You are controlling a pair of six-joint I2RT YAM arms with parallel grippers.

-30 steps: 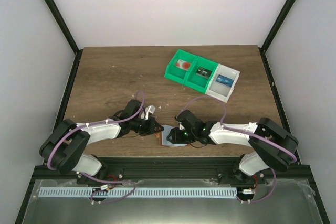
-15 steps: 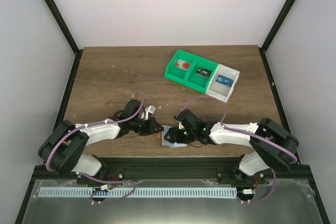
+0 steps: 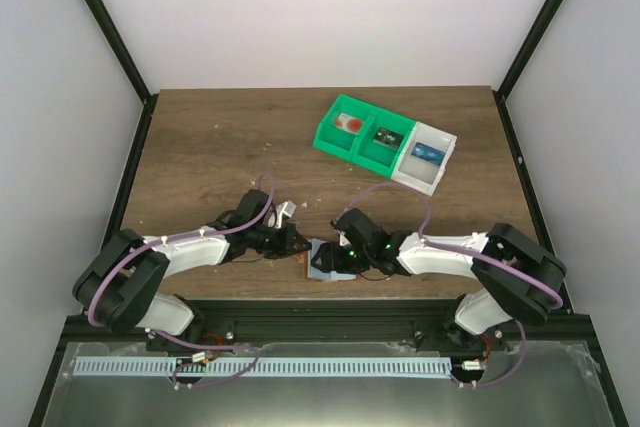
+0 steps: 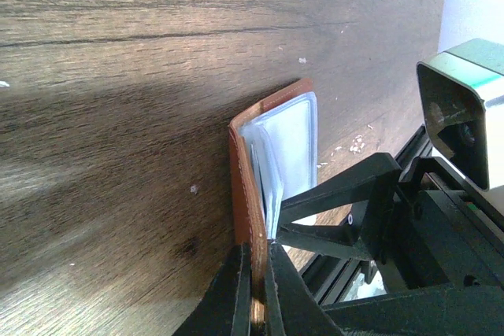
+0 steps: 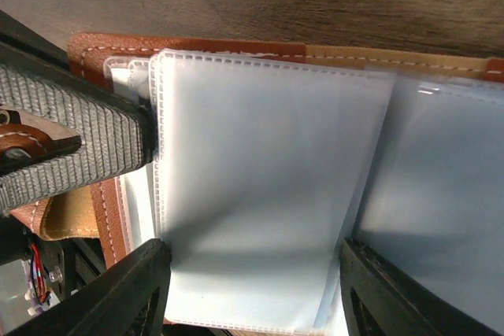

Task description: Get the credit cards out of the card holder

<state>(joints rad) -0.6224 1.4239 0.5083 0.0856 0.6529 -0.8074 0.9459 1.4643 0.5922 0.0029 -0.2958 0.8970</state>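
The card holder (image 3: 322,265) lies open near the table's front edge, between the two arms. It is reddish-brown with pale blue-grey sleeves. In the left wrist view my left gripper (image 4: 256,261) is shut on its brown cover (image 4: 242,171), which stands on edge. My left gripper (image 3: 298,245) is at its left side. My right gripper (image 3: 336,261) is open, low over the inner sleeves (image 5: 268,171), with its fingers (image 5: 118,293) spread either side of one sleeve. No card shows in the sleeves I see.
A row of two green trays and one white tray (image 3: 385,142) stands at the back right, each holding a small card-like item. White specks lie on the wood. The black front rail (image 3: 320,302) runs just in front of the card holder.
My right gripper has shifted slightly left over the card holder. The left gripper and the card holder have stayed in place.
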